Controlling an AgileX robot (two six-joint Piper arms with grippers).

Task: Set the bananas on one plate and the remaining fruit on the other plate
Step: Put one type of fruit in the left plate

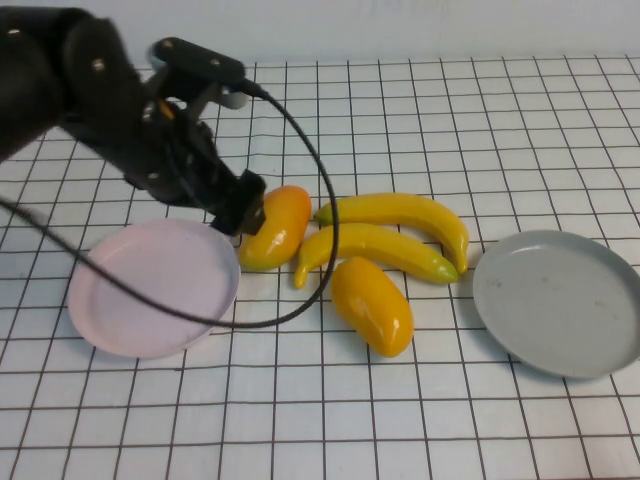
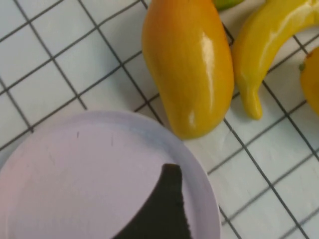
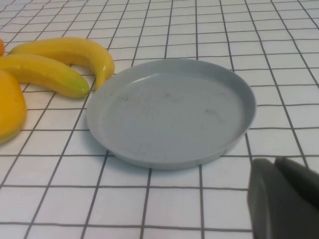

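One orange-yellow mango-like fruit [image 1: 275,226] lies on the table with its lower end at the rim of the pale pink plate [image 1: 150,290]. My left gripper [image 1: 243,207] hovers just beside that fruit, over the plate's edge, open and holding nothing. In the left wrist view a single dark finger [image 2: 167,204] shows above the pink plate [image 2: 75,174], next to the fruit [image 2: 189,64]. Two bananas [image 1: 400,212] [image 1: 372,250] lie side by side in the middle. The second fruit [image 1: 372,305] lies in front of them. My right gripper [image 3: 274,164] is shut, low beside the grey plate [image 3: 169,112].
The grey plate [image 1: 560,300] sits at the right with nothing on it. A black cable [image 1: 325,220] loops from the left arm over the table between the pink plate and the fruit. The surface is a white gridded sheet.
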